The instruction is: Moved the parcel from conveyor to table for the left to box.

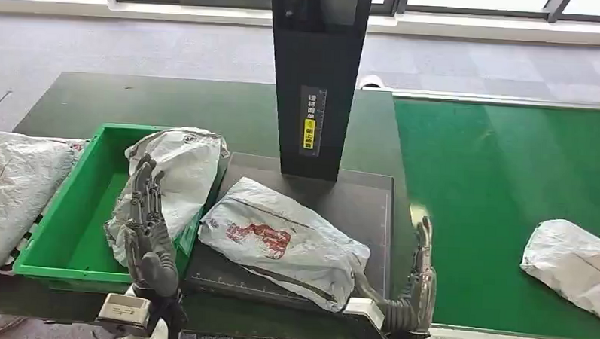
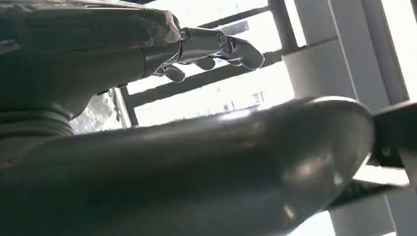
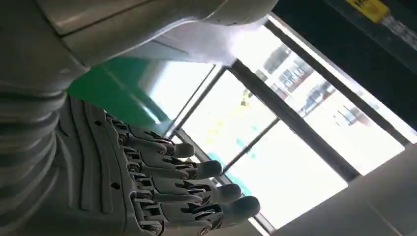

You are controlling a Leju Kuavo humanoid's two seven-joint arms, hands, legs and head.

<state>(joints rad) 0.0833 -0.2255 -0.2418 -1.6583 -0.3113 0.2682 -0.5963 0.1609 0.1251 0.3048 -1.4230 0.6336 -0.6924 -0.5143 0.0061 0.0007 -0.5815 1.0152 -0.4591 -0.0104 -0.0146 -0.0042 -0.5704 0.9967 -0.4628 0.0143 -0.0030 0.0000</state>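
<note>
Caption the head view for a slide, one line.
Both hands, left hand and right hand, open beside a grey parcel on the dark mat; another parcel overhangs the green bin.

**Little I can read**

Ahead of me a black post (image 1: 316, 79) carries a narrow upright label (image 1: 311, 119): pale characters over a yellow patch, too small to make out. The parcel (image 1: 283, 242) on the mat bears a red print (image 1: 262, 236), blurred beyond reading.
</note>
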